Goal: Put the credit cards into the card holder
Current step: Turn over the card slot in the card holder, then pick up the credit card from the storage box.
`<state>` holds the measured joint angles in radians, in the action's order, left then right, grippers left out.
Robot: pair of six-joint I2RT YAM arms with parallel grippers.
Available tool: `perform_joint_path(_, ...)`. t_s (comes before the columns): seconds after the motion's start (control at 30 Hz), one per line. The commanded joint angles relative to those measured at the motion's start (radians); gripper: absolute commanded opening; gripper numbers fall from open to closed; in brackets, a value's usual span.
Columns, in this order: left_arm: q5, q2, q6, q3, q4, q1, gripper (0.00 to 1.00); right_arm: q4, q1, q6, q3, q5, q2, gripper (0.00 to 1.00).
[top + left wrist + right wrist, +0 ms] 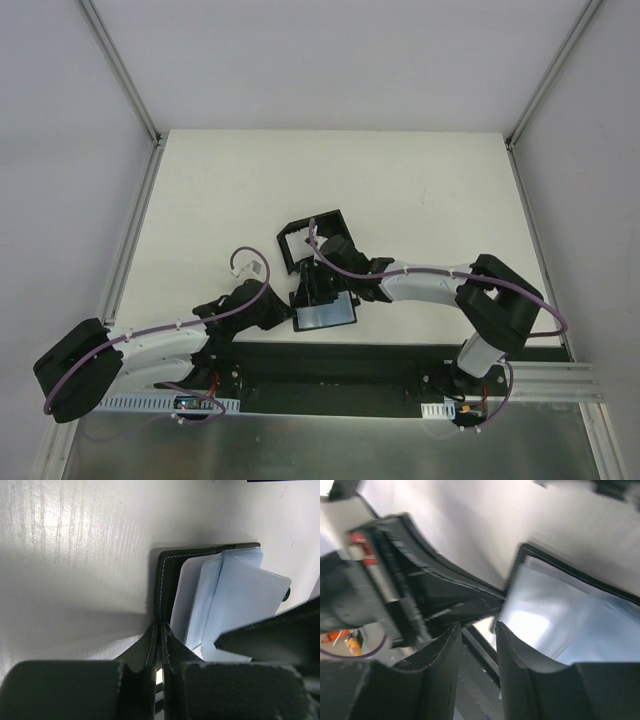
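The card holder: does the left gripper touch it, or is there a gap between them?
Touching. The left wrist view shows the left gripper with its jaws shut on the black edge of the card holder.

Black card holder (325, 315) lies open near the front edge of the table (220, 200), bluish-grey inside facing up, white stitching along its border; pale plastic sleeves (186, 587) sit fanned inside.
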<state>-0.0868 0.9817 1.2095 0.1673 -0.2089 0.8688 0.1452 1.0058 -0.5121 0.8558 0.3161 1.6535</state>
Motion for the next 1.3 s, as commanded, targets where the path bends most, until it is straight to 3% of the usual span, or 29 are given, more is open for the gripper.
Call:
perform_joint_path(0.0,0.010,0.040,0.050,-0.055,0.013,-0.028,0.00,0.076,0.002,0.026,0.083,0.106,-0.018,0.37)
perform_joint_path(0.23,0.038,0.066,0.068,-0.074,-0.017,-0.051,0.00,-0.097,-0.015,0.147,0.155,-0.037,-0.116,0.40)
perform_joint_path(0.43,0.029,0.045,0.074,-0.086,-0.017,-0.053,0.00,-0.306,-0.116,0.262,0.304,-0.170,-0.130,0.47)
perform_joint_path(0.73,0.025,0.044,0.053,-0.074,-0.009,-0.060,0.00,-0.548,-0.254,0.419,0.636,-0.174,0.147,0.57)
perform_joint_path(1.0,0.032,0.058,0.032,-0.060,-0.009,-0.071,0.00,-0.486,-0.309,0.374,0.661,-0.019,0.250,0.67)
perform_joint_path(1.27,0.050,0.090,-0.002,-0.034,-0.009,-0.080,0.00,-0.391,-0.323,0.297,0.621,0.086,0.316,0.69)
